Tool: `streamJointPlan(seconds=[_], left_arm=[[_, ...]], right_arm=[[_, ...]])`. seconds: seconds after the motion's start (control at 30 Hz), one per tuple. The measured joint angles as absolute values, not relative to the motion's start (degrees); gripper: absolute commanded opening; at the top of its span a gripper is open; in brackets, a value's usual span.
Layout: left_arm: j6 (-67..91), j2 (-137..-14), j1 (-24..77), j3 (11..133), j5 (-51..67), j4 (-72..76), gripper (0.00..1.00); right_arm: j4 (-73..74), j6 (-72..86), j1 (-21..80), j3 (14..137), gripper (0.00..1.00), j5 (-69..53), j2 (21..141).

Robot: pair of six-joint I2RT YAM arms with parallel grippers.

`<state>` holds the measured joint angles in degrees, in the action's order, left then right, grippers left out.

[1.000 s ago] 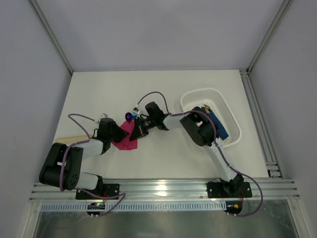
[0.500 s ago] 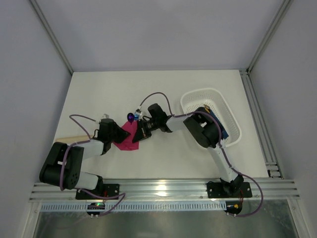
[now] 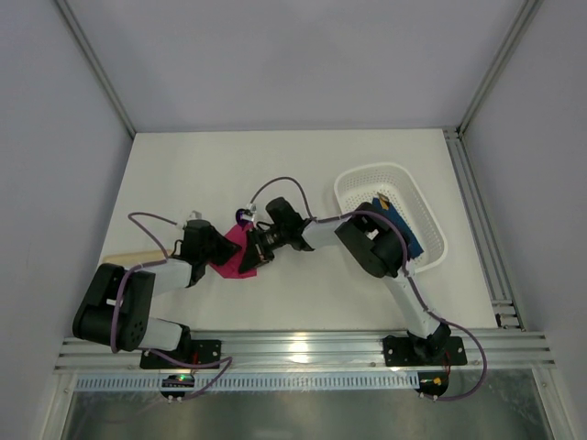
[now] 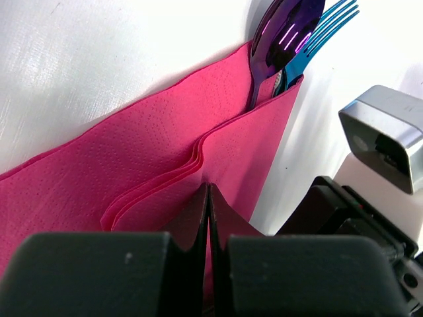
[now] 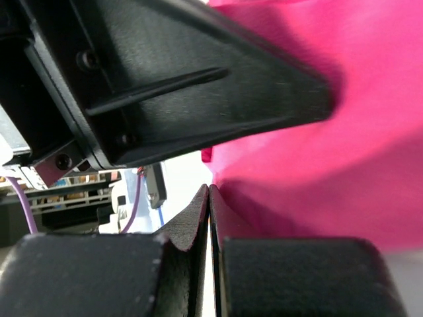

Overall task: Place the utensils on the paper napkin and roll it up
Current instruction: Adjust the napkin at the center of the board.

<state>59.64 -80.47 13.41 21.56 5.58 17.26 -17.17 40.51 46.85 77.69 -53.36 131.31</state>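
The paper napkin (image 3: 235, 258) lies folded, magenta-pink, between my two grippers; it fills the left wrist view (image 4: 132, 172). From its far end stick out the utensils (image 3: 242, 216): a glossy purple spoon head (image 4: 287, 30) with teal fork tines (image 4: 327, 26) beside it, handles hidden under the fold. My left gripper (image 3: 216, 249) is shut, its tips (image 4: 208, 188) resting on the folded flap. My right gripper (image 3: 253, 247) is shut too, against the napkin's right edge (image 5: 330, 165), with nothing between its fingers (image 5: 198, 211).
A white perforated basket (image 3: 367, 174) stands at the right with a blue strip (image 3: 407, 236) inside, partly under my right arm. A pale beige stick (image 3: 127, 259) lies by my left arm. In the right wrist view, the left gripper's black body (image 5: 198, 86) is very close.
My right gripper has slid a little nearer, against the napkin's right edge, and the napkin looks narrower. The left arm has stayed put.
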Motion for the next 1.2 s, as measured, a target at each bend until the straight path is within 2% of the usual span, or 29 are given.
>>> streamJointPlan(seconds=[0.73,1.2], left_arm=[[59.66,-80.34,13.41,21.41,5.56,17.37,0.0],[59.64,-80.38,13.41,21.41,5.65,17.37,0.0]], right_arm=[[-25.71,46.11,47.33,72.97,0.04,-53.08,132.14],[-24.27,43.83,46.89,68.14,0.04,-50.81,128.6]])
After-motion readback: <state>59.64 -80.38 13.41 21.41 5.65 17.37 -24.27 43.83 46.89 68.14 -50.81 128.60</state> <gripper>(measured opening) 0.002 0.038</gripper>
